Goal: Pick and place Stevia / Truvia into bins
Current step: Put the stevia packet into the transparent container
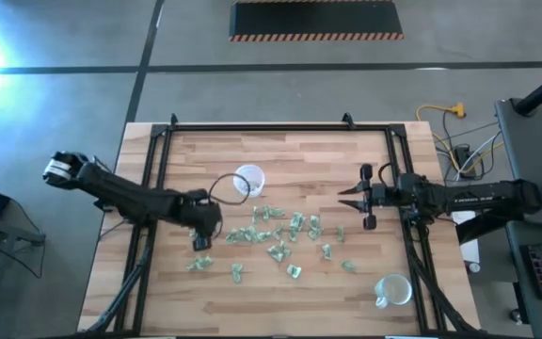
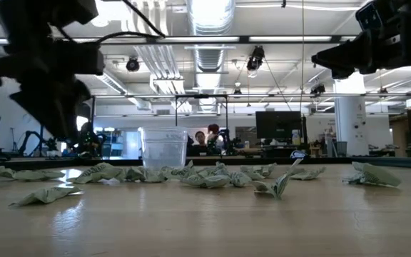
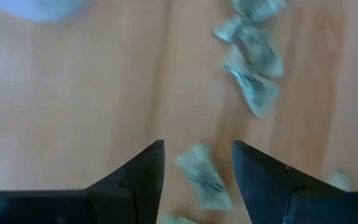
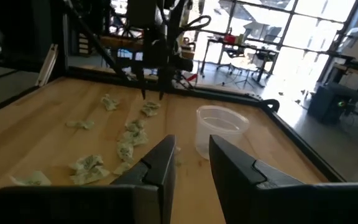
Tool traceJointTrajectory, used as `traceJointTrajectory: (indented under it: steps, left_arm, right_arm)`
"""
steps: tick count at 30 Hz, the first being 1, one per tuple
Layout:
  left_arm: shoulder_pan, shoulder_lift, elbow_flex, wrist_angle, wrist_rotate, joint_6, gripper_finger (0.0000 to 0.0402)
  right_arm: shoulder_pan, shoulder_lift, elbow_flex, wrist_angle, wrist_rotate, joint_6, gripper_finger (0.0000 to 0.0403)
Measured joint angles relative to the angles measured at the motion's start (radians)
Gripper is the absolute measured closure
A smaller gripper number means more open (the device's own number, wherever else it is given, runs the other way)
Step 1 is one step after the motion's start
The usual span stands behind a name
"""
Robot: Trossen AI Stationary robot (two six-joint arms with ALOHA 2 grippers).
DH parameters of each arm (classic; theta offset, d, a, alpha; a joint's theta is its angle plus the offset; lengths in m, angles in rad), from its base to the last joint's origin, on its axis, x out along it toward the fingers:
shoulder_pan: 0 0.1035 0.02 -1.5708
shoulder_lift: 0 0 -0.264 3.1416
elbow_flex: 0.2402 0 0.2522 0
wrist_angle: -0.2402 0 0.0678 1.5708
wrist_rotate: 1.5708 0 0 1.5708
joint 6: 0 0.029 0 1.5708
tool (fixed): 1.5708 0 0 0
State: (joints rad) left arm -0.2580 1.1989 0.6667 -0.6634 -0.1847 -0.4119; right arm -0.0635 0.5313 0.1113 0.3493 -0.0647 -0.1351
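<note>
Pale green and white Stevia sachets (image 1: 276, 235) lie scattered on the middle of the wooden table. One translucent cup (image 1: 248, 179) stands past them toward the far edge. A second cup (image 1: 393, 290) stands near the right front corner. My left gripper (image 1: 202, 243) points down over the left end of the scatter, open. In the left wrist view (image 3: 197, 163) a sachet (image 3: 202, 178) shows between its fingers, and in the low view this gripper (image 2: 61, 132) hangs above the table. My right gripper (image 1: 346, 197) hovers open to the right of the sachets, pointing left.
A black frame (image 1: 271, 127) runs round the table top. The wood between the far cup and the right gripper is bare, as is the near left part of the table. Cables and equipment (image 1: 454, 141) lie beyond the right edge.
</note>
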Motion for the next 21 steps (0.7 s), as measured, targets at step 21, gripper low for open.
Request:
traceJointTrajectory:
  steps: [21]
  left_arm:
    - [-0.052,0.230,0.000,0.005,0.004,-0.066,0.0288]
  right_arm:
    - [0.000,0.203,0.056,0.000,-0.022,-0.003,0.0316]
